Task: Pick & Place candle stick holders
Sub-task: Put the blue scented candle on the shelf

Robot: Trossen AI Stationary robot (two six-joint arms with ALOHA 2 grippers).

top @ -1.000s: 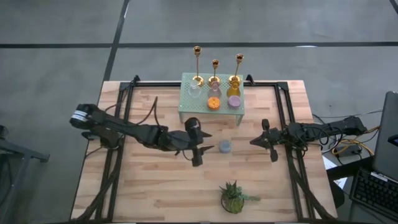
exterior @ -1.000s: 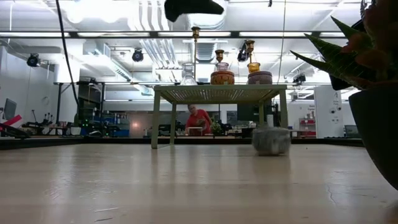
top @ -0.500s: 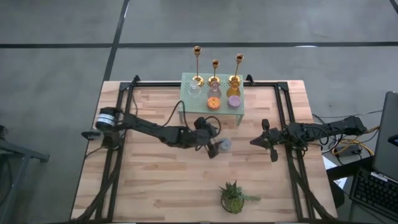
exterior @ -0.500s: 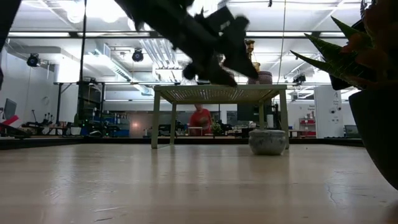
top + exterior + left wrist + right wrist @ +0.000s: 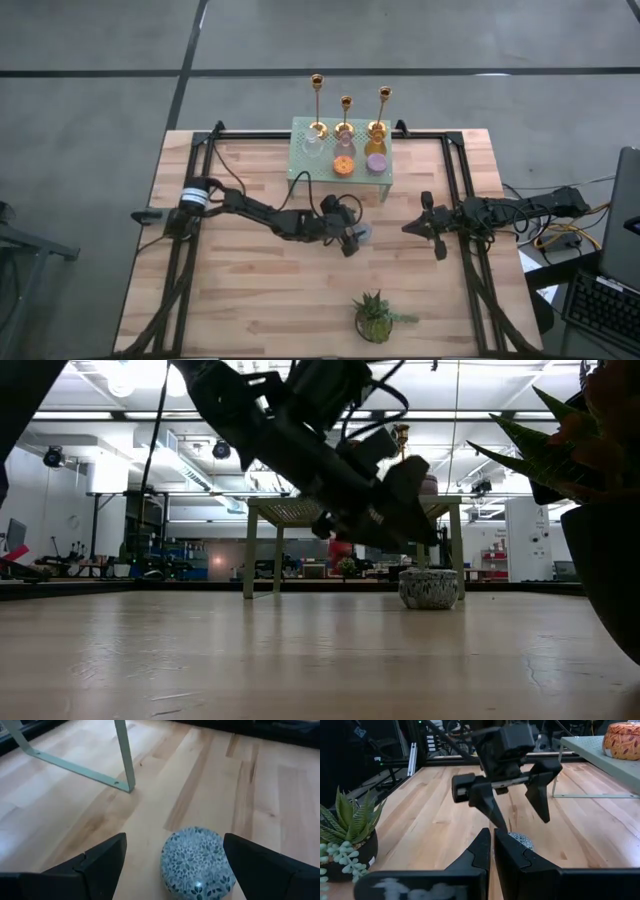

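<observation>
Quick update: over the last second I've swung my left gripper (image 5: 352, 240) down and across the desk (image 5: 250, 290), and its jaws now sit wide open just short of the little patterned puck (image 5: 198, 861), not touching it yet. The three gold candle stick holders (image 5: 345, 112) are untouched, standing upright along the back edge of the green stand (image 5: 300, 165). My right gripper (image 5: 432, 228) waits further right with jaws pressed together, holding nothing. Reaching for the puck looks like part of the job.
</observation>
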